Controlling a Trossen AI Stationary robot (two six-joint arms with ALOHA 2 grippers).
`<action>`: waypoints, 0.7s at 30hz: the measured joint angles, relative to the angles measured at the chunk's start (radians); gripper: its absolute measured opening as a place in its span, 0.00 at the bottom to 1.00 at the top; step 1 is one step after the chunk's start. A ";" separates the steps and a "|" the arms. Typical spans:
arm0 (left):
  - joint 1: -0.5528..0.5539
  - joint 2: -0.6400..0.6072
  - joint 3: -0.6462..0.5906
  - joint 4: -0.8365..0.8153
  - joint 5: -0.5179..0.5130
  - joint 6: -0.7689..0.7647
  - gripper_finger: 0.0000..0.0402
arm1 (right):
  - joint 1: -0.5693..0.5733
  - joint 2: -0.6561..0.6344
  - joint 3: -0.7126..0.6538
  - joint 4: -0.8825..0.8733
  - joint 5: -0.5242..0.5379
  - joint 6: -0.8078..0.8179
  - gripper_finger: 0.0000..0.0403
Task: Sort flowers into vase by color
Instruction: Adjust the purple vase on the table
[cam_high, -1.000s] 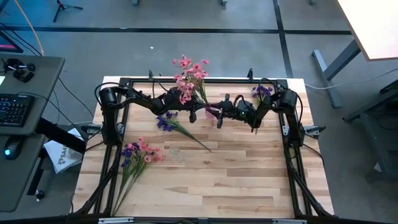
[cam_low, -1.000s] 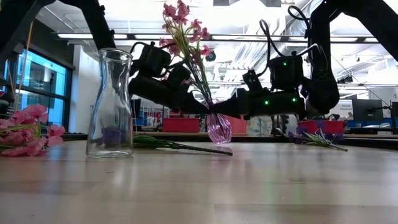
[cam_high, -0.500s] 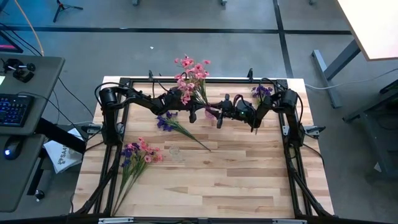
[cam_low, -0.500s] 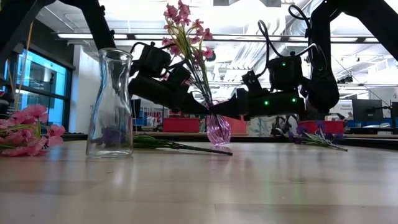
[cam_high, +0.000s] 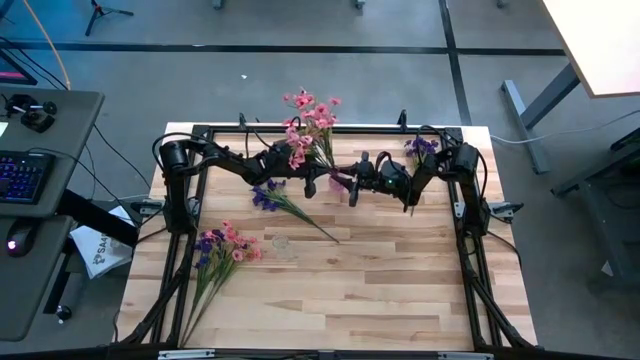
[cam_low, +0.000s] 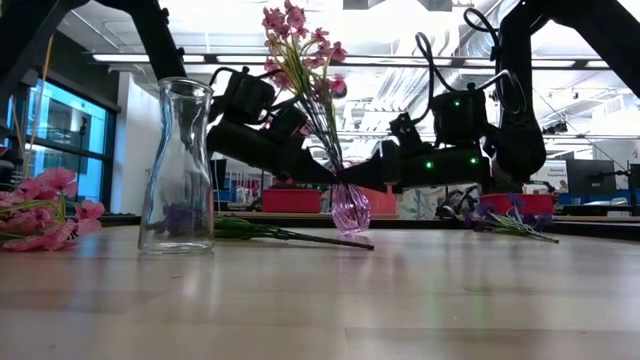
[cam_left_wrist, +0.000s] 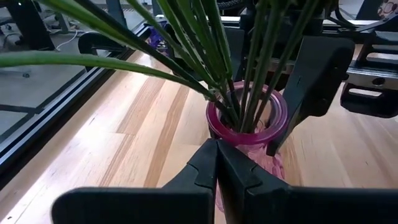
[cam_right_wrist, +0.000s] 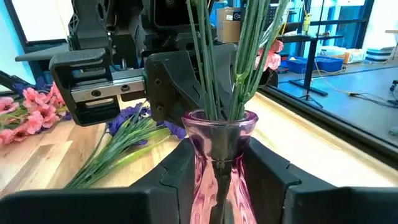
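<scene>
Your two arms reach toward each other across the back half of the table (cam_high: 330, 300) and meet at the pink vase (cam_low: 351, 207). Your right gripper (cam_right_wrist: 217, 168) lies level, its fingers set either side of the vase's neck; they look to be touching the glass, though you can't be sure how firmly. Your left gripper (cam_left_wrist: 216, 163) is pressed closed with nothing between its fingers, tips right at the vase rim. The pink flowers (cam_low: 300, 45) stand in that vase, leaning toward the left arm. A purple spray (cam_high: 285, 203) lies just in front of it, a mixed bunch (cam_high: 215, 255) sits near the clear vase (cam_low: 179, 165), and more purple flowers (cam_high: 420, 146) lie by the right arm.
</scene>
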 joint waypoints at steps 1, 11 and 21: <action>-0.002 0.000 0.000 0.001 -0.001 0.000 0.00 | 0.000 0.000 0.000 0.000 0.000 0.016 0.31; -0.014 -0.003 0.002 0.014 0.011 0.001 0.00 | 0.008 0.001 -0.001 -0.015 0.009 0.030 0.58; -0.012 -0.003 0.002 0.006 -0.001 0.014 0.00 | 0.024 0.001 -0.001 -0.023 0.009 0.051 0.60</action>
